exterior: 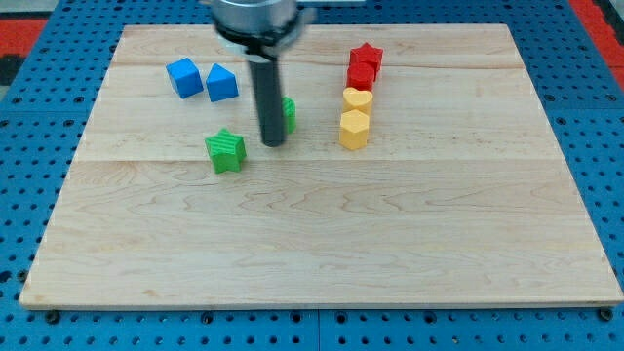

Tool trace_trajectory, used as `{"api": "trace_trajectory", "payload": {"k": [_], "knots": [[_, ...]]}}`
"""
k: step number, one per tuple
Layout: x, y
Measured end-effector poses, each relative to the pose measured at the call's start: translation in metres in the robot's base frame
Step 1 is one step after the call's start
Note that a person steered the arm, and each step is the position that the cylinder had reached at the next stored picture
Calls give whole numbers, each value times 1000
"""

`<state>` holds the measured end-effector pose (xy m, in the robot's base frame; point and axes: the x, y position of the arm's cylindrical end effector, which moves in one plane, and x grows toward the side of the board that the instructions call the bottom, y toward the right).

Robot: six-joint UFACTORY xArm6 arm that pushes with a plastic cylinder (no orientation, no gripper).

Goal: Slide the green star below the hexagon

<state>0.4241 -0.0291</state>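
Note:
The green star [226,150] lies on the wooden board [322,253], left of centre. The yellow hexagon [354,129] sits to its right, at the bottom of a column of blocks. My tip [273,143] is between them, just right of the green star and apart from it. A second green block [289,114] is partly hidden behind the rod; its shape cannot be made out.
Above the hexagon stand a yellow heart [358,99], a red block [360,76] and a red star [368,57]. Two blue blocks [183,77] [221,84] lie at the view's upper left. The board rests on a blue pegboard [29,146].

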Motion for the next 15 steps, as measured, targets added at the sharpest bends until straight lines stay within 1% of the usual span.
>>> {"api": "trace_trajectory", "payload": {"k": [1, 2, 3, 4, 5, 6, 7, 8, 9, 10, 11, 12, 13, 14, 15], "knots": [[23, -13], [38, 2], [47, -20], [78, -108], [23, -130], [-11, -122], [7, -64], [29, -47], [73, -75], [73, -34], [38, -27], [57, -46], [35, -21], [34, -61], [31, -39]]}}
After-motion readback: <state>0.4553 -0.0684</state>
